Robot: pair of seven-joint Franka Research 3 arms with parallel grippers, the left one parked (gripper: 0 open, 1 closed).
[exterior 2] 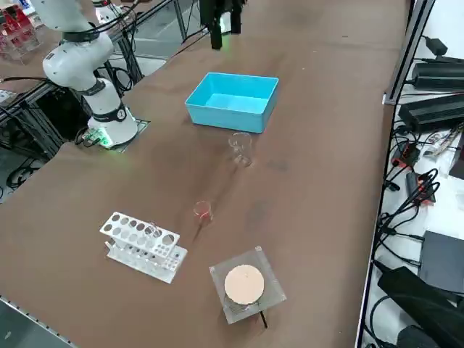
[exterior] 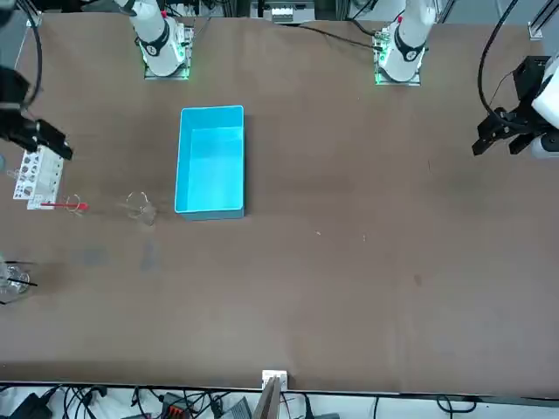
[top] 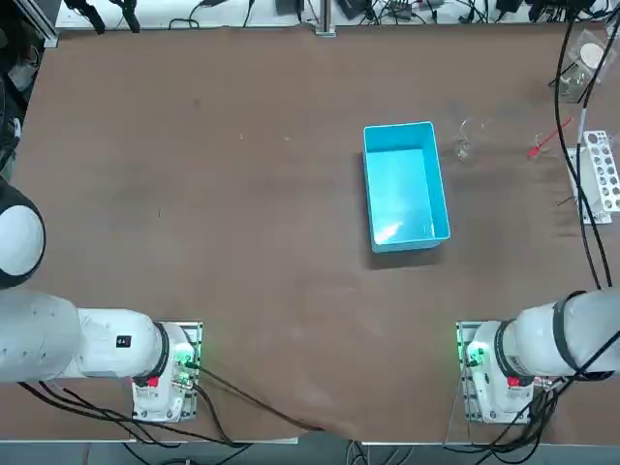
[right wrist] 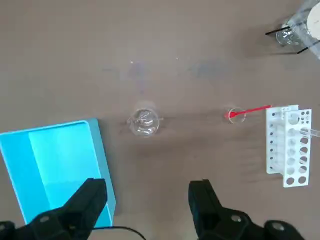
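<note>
My right gripper (right wrist: 150, 187) hangs high over the table's right side, open, with nothing between its fingers (right wrist: 90, 192). Below it lie the near corner of an empty blue bin (right wrist: 50, 165) and a clear glass beaker (right wrist: 144, 121) standing beside the bin. Further out are a small vial with a red stick (right wrist: 240, 114) and a white tube rack (right wrist: 290, 145). The overhead view shows the bin (top: 405, 189), beaker (top: 462, 147), red stick (top: 544, 142) and rack (top: 599, 174) in a row toward the right edge. The gripper touches none of them.
A square gauze sheet holding a tan disc (exterior 2: 245, 284) sits on a stand at the far right corner, past the rack (exterior 2: 141, 245). Black cables (top: 581, 126) hang over the right edge. The brown table (top: 213, 194) runs left of the bin.
</note>
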